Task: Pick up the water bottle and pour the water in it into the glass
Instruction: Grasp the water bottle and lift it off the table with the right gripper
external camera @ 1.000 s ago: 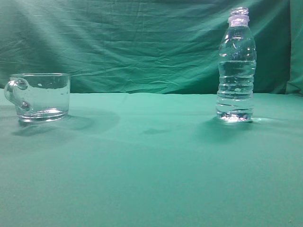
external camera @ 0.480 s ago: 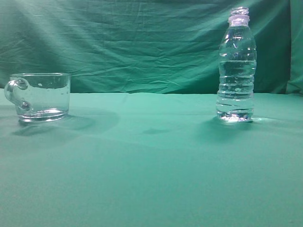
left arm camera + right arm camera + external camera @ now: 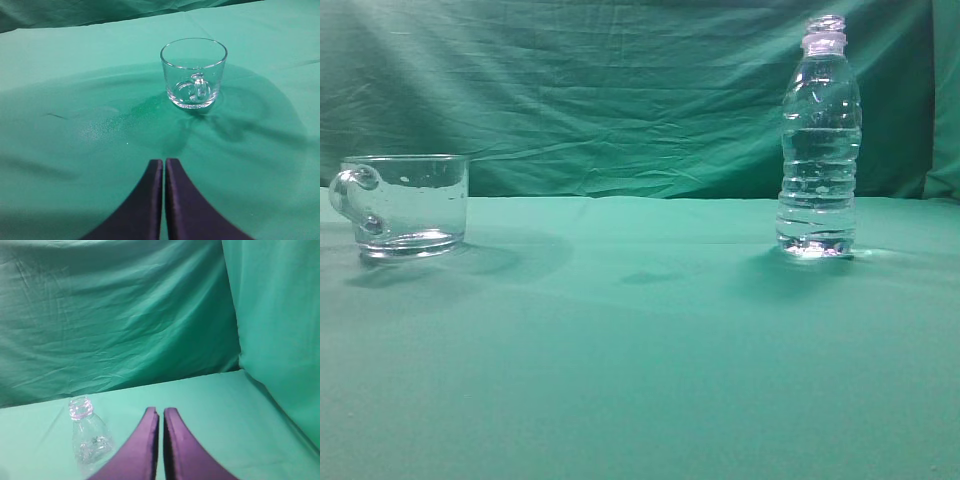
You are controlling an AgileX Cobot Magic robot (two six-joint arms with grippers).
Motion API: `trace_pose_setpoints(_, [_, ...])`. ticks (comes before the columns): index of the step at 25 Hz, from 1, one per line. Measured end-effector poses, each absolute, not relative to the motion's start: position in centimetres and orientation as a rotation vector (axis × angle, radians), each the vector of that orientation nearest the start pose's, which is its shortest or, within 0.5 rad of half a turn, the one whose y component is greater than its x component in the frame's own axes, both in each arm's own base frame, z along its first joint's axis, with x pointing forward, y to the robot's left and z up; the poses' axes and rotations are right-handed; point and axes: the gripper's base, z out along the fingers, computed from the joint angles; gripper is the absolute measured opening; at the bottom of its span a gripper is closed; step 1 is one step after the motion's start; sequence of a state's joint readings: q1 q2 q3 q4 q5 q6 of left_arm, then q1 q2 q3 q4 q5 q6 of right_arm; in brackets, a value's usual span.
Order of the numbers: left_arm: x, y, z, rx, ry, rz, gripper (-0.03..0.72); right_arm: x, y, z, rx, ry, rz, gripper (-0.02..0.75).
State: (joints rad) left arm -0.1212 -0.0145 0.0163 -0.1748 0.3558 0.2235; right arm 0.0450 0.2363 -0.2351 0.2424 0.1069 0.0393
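Green cloth: covers the worktop and hangs as backdrop; nothing else on it but the two task items.
Water bottle: upright, right side of ext. view, cap off, threaded neck open. Right wrist view shows it low and left of the hand, only neck and shoulder in frame.
Water: clear, fills most of the bottle as far as we can judge; level hard to read through the ribs.
Glass: upright on the left, well apart from the bottle. Handle faces left in ext. view, toward the camera in left wrist view. Looks empty apart from droplets on the wall.
Left hand: fingers pressed together, holding nothing, hovering short of the glass.
Right hand: fingers pressed together too, empty, above and beside the bottle, not touching.
Stage: we judge the task not started; no grasp, no pour.
Risk 1: right hand must spread before closing in. If it goes in shut, it'll knock the open bottle over and spill.
Risk 2: thin ribbed plastic w/ no cap. Squeeze too hard and water jumps out the neck.
Risk 3: long carry across to the glass, so a tilt en route means an early spill.
Risk 4: fast tip could overshoot the rim.
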Motion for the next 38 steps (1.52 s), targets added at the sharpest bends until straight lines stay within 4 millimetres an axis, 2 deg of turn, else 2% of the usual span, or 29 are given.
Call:
trace_pose_setpoints(5, [5.2, -1.2, 17.7, 0.208, 1.825, -0.099, 0.000, 9.1, 0.8, 26.8, 0.206, 1.682, 0.316, 0.000])
trace_pose_setpoints(10, [5.2, -1.2, 17.7, 0.208, 1.825, -0.099, 0.000, 11.2, 2.4, 25.3, -0.026, 1.828, 0.280, 0.000])
trace_pose_setpoints(14, [5.2, -1.2, 17.7, 0.208, 1.825, -0.099, 0.000, 12.9, 4.0, 24.8, -0.142, 1.830, 0.302, 0.000])
trace_pose_setpoints(16, [5.2, -1.2, 17.7, 0.208, 1.825, -0.099, 0.000, 13.8, 4.8, 24.6, -0.178, 1.806, 0.313, 0.048])
trace_pose_setpoints(20, [5.2, -1.2, 17.7, 0.208, 1.825, -0.099, 0.000, 15.5, 6.3, 23.8, -0.224, 1.793, 0.311, 0.223])
trace_pose_setpoints(23, [5.2, -1.2, 17.7, 0.208, 1.825, -0.099, 0.000, 17.0, 7.1, 22.6, -0.244, 1.800, 0.290, 0.406])
trace_pose_setpoints(25, [5.2, -1.2, 17.7, 0.208, 1.825, -0.099, 0.000, 17.8, 7.5, 21.8, -0.260, 1.806, 0.263, 0.554])
trace_pose_setpoints(27, [5.2, -1.2, 17.7, 0.208, 1.825, -0.099, 0.000, 18.6, 7.7, 21.0, -0.269, 1.812, 0.243, 0.639])
trace_pose_setpoints(34, [5.2, -1.2, 17.7, 0.208, 1.825, -0.099, 0.000, 21.1, 8.8, 18.5, -0.259, 1.899, 0.229, 0.645])
trace_pose_setpoints(38, [5.2, -1.2, 17.7, 0.208, 1.825, -0.099, 0.000, 23.7, 10.0, 16.7, -0.184, 1.934, 0.261, 0.645])
